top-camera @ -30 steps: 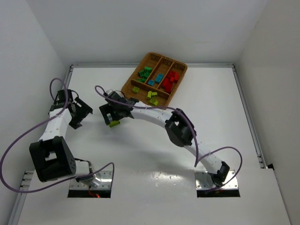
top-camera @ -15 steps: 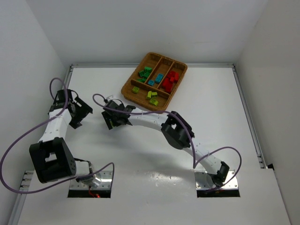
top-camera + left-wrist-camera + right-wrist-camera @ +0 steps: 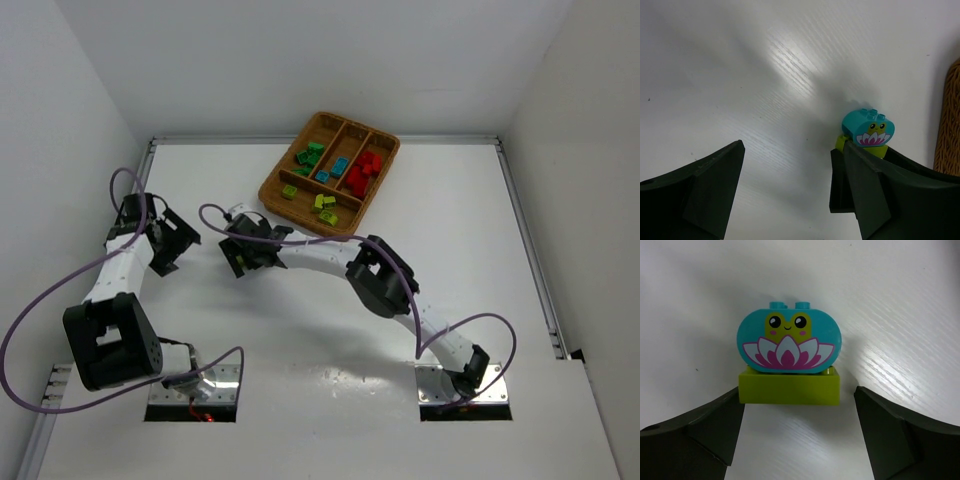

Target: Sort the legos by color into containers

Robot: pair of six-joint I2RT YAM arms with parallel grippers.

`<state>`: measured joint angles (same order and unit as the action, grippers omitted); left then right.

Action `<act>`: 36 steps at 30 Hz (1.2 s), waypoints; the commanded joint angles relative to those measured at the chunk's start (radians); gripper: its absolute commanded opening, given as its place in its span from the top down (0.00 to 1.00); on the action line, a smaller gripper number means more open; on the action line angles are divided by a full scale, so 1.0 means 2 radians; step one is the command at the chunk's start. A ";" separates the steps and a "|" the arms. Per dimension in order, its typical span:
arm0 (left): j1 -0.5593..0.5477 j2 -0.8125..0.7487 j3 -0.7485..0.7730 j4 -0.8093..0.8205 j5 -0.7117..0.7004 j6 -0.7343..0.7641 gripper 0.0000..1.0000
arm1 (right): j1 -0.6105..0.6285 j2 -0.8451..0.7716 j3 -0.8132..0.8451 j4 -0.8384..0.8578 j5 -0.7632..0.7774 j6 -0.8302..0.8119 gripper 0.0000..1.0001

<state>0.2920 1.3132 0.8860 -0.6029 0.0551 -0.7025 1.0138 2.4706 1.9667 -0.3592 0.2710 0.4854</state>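
Note:
A teal rounded lego printed with a frog and lotus (image 3: 789, 340) stands stacked on a lime-yellow lego (image 3: 788, 387) on the white table. My right gripper (image 3: 797, 432) is open, its fingertips level with the lime brick's two ends and not clamped on it. From above, this gripper (image 3: 238, 258) covers the stack. My left gripper (image 3: 787, 170) is open and empty; the same stack (image 3: 868, 130) peeks from behind its right finger. The wicker tray (image 3: 272, 183) holds green legos (image 3: 308, 157), blue legos (image 3: 338, 166), red legos (image 3: 362, 172) and lime ones (image 3: 324, 205) in its containers.
My left gripper (image 3: 172, 243) hovers left of the right one, close beside it. The tray's wicker wall (image 3: 950, 120) shows at the right edge of the left wrist view. White walls enclose the table on three sides.
My right gripper has shifted slightly down-right over the lime brick, which showed just below it a second ago in the top view. The left arm has barely moved.

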 commanded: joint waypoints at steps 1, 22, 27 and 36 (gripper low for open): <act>0.005 -0.003 0.002 0.011 0.011 0.010 0.14 | -0.007 0.007 0.033 -0.025 0.017 -0.040 0.10; 0.005 0.012 -0.023 0.043 0.147 0.034 0.14 | -0.003 -0.078 -0.111 0.084 -0.019 -0.058 0.51; -0.012 0.021 -0.036 0.089 0.245 0.028 0.14 | -0.008 -0.215 -0.249 0.125 -0.050 -0.063 0.51; -0.091 0.101 0.003 0.117 0.442 0.041 0.14 | -0.020 -0.405 -0.448 0.108 -0.064 -0.010 0.52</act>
<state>0.1448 1.4467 0.8593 -0.4164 0.6907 -0.6430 0.9741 1.7519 1.1488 -0.1780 0.1589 0.3965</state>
